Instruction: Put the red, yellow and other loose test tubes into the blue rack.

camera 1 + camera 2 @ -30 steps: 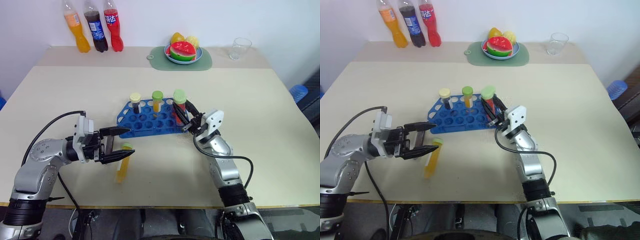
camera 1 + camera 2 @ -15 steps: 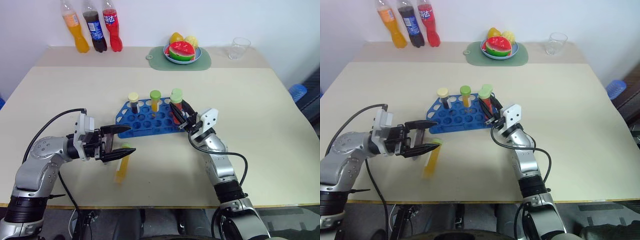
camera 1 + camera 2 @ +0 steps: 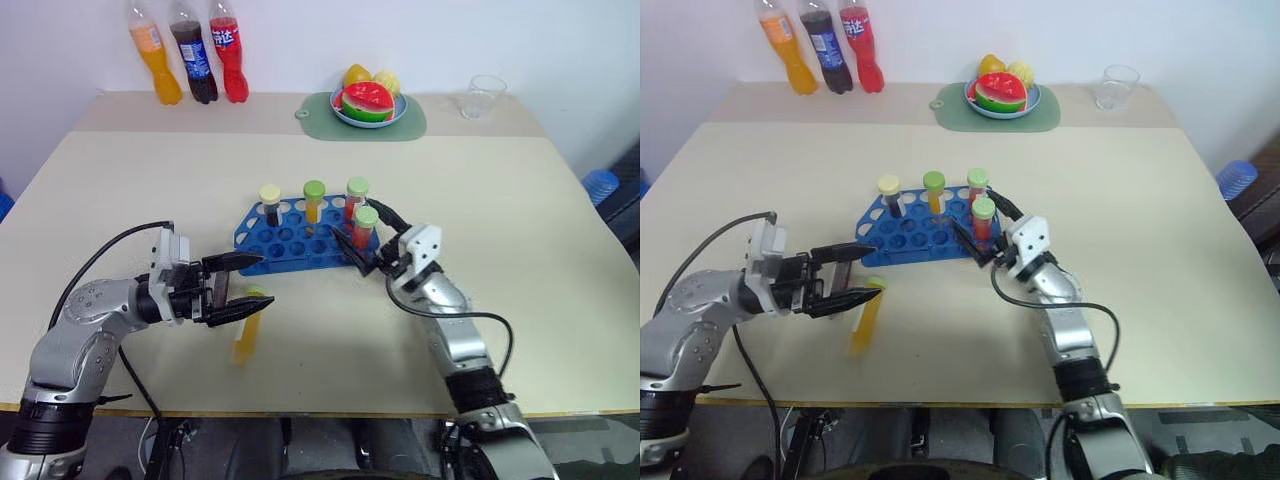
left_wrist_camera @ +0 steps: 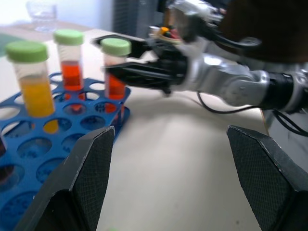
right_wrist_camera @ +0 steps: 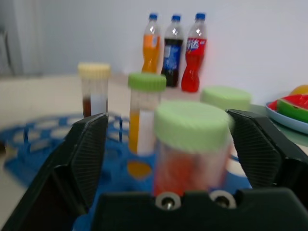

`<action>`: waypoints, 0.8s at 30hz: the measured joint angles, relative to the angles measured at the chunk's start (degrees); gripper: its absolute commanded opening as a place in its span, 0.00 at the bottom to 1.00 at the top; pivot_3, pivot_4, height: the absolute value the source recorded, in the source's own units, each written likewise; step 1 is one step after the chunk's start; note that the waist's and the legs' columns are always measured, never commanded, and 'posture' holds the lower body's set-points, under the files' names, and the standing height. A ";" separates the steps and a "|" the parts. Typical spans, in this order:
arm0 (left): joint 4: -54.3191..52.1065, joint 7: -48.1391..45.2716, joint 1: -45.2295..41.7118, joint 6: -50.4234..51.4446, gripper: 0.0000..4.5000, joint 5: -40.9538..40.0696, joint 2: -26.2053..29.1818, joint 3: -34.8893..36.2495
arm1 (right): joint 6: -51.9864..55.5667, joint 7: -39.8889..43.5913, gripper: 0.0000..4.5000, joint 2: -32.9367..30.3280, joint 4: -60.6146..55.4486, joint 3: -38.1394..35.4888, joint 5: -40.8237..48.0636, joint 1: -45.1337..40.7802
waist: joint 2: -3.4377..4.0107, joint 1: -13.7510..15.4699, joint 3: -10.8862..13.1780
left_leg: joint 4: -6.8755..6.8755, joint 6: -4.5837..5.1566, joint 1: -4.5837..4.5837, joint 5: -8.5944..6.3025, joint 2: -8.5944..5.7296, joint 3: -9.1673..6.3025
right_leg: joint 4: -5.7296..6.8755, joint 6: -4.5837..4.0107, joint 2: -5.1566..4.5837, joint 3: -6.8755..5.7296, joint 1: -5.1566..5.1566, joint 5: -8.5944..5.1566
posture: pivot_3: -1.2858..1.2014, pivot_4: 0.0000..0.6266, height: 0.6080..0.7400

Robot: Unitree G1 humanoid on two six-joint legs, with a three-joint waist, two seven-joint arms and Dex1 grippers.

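Holding our right gripper [image 3: 358, 243] wide at the near right corner of the blue rack [image 3: 296, 237], we are bracketing a green-capped red tube [image 3: 365, 227] that is standing upright in a corner hole between our spread fingers; neither finger is visibly pressing on it. In the right wrist view the tube's green cap [image 5: 191, 124] is sitting between the two finger pads [image 5: 85, 154] with a gap on the left side only.

Just beyond that tube from the right gripper, a second green-capped red tube [image 3: 355, 200] is standing in the rack. Further along the same back row a green-capped orange tube [image 3: 314, 201] and a cream-capped dark tube [image 3: 269, 204] are standing upright.

We are keeping our left gripper [image 3: 245, 285] wide too, holding nothing, pointing level toward the right arm. The rack's near left edge is lying just beyond its upper finger. A yellow tube [image 3: 246, 327] with a green cap is lying loose on the table [image 3: 520, 220], just under and past the lower fingertip; we cannot tell whether it is touching. In the left wrist view the rack is sitting ahead of the open fingers [image 4: 86, 178] with the right gripper reaching in around the corner tube.
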 measured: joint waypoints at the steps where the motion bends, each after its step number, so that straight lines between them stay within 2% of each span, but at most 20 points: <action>1: -1.62 2.42 0.62 1.89 0.86 -1.03 -0.46 0.83 | 2.09 0.82 0.97 -2.21 -3.19 -0.28 0.53 2.00 | 0.00 -0.02 0.00 | 0.00 0.00 0.01 0.00 0.01 -0.01 | 0.01 0.00 0.01 0.00 0.00 0.00 | 0.52 0.24 1.00; 8: -11.38 23.21 1.23 18.52 0.86 -10.74 -0.38 4.70 | 14.30 5.43 0.97 -13.79 -19.32 -3.99 5.67 14.12 | -0.03 0.08 0.02 | 0.01 0.00 0.06 0.00 0.03 -0.07 | 0.03 0.01 0.06 0.00 0.05 -0.01 | 0.52 0.24 1.00; 11: -13.28 38.59 -3.43 31.36 0.86 -21.78 3.18 7.11 | 18.56 7.21 0.97 -17.99 -24.36 -7.21 8.78 17.80 | -0.17 0.14 0.08 | 0.06 0.00 0.09 0.00 0.02 -0.17 | 0.02 0.02 0.06 0.00 0.12 -0.01 | 0.52 0.24 1.00; 13: -11.05 50.24 -8.21 40.39 0.86 -32.02 8.53 6.78 | 20.15 7.84 0.97 -19.22 -26.06 -8.86 10.11 18.45 | -0.20 0.14 0.10 | 0.08 0.00 0.11 0.00 0.01 -0.27 | 0.02 0.02 0.07 0.00 0.13 -0.01 | 0.52 0.24 1.00; 16: -5.36 66.32 -14.03 44.44 0.86 -50.58 15.45 1.33 | 21.56 8.78 0.97 -20.71 -26.76 -10.32 11.19 19.01 | -0.24 0.11 0.13 | 0.06 0.00 0.10 0.00 0.00 -0.30 | -0.01 0.04 0.03 0.02 0.13 -0.01 | 0.52 0.24 1.00; 17: -3.16 71.56 -16.33 44.48 0.86 -57.88 18.56 -3.00 | 22.04 9.13 0.97 -20.97 -27.06 -10.54 11.53 19.14 | -0.30 0.13 0.16 | 0.06 0.00 0.09 0.00 0.00 -0.31 | 0.02 0.04 0.01 0.03 0.13 -0.01 | 0.52 0.24 1.00; 19: -0.27 78.11 -20.70 44.63 0.86 -67.05 21.77 -9.72 | 22.88 9.71 0.97 -21.92 -27.83 -10.97 12.10 19.35 | -0.27 0.16 0.19 | 0.04 0.00 0.10 0.00 -0.03 -0.28 | 0.01 0.03 -0.01 0.03 0.12 -0.01 | 0.52 0.24 1.00; 24: 6.74 81.72 -27.36 47.40 0.86 -70.56 21.19 -17.17 | 25.42 13.30 0.97 -24.93 -32.26 -12.02 15.19 22.87 | -0.28 0.44 0.20 | 0.04 -0.01 0.08 0.00 -0.08 -0.11 | -0.02 0.01 0.06 0.00 0.12 -0.03 | 0.52 0.24 1.00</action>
